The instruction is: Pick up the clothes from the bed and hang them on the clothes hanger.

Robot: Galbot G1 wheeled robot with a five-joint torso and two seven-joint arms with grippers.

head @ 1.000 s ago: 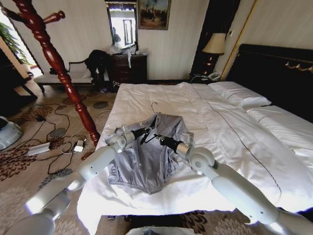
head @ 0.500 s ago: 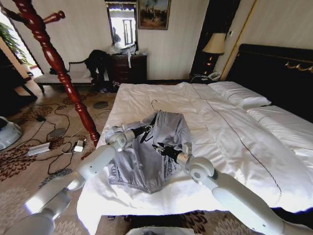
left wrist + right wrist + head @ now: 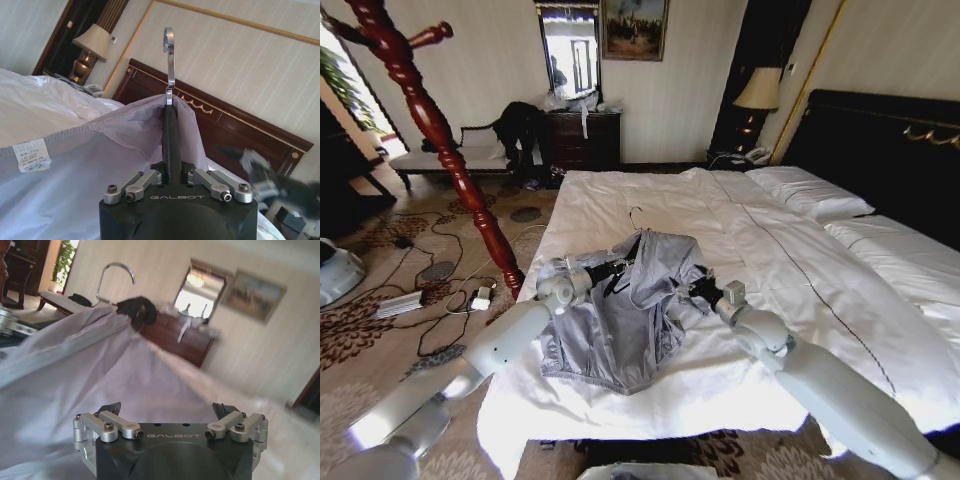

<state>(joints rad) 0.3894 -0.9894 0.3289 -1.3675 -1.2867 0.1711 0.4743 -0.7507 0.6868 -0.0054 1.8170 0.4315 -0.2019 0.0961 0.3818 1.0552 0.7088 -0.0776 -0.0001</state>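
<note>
Mid-task: clothes (image 3: 630, 300) centre frame on the bed (image 3: 800, 270), partly draped over the clothes hanger (image 3: 170, 132). Left pincer (image 3: 170, 172) clamps the hanger; right pincer (image 3: 167, 412) wide, empty. Shirt seems not fully hung.

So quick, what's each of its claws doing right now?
Left gripper: shut on the clothes hanger, with the clothes draped over it.
Right gripper: open, holding nothing, beside the clothes.
</note>
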